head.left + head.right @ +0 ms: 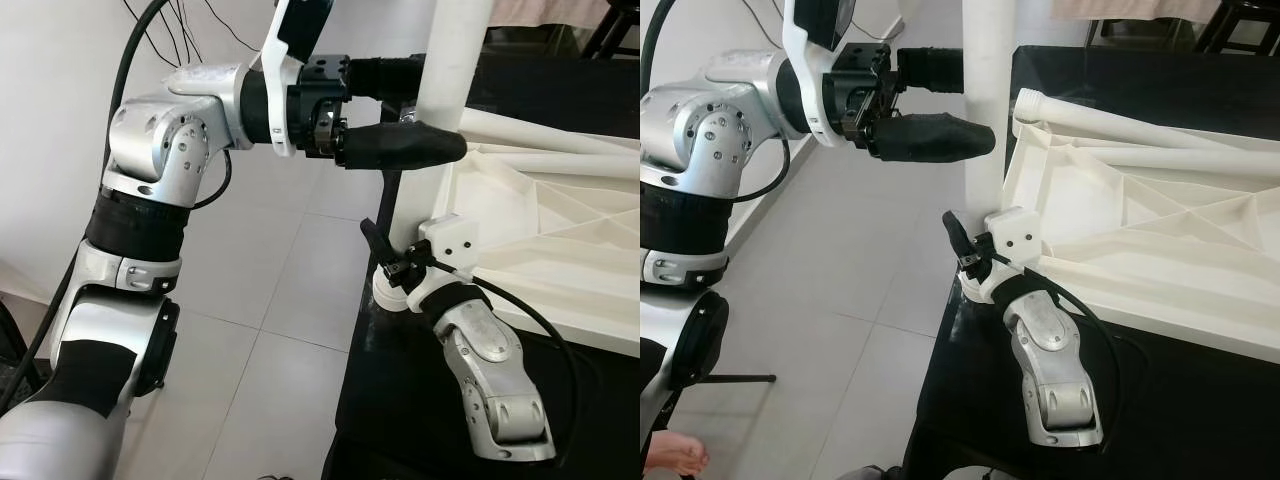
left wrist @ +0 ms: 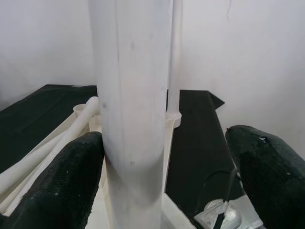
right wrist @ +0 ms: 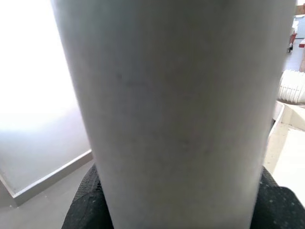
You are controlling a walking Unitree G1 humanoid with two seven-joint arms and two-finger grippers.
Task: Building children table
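A black worktop [image 1: 1160,400] carries the upturned white tabletop [image 1: 1140,230] (ribbed underside up). At its near corner stands an upright white leg [image 1: 987,100]. The left tool [image 1: 405,105] straddles it, fingers spread; the right tool [image 1: 962,245] clamps its base.

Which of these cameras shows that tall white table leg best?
The right eye view: the upright table leg stands at the corner of the upturned tabletop, with the left gripper around it. The left eye view matches. The left wrist view shows it between the fingers; the right wrist view is a featureless close-up.
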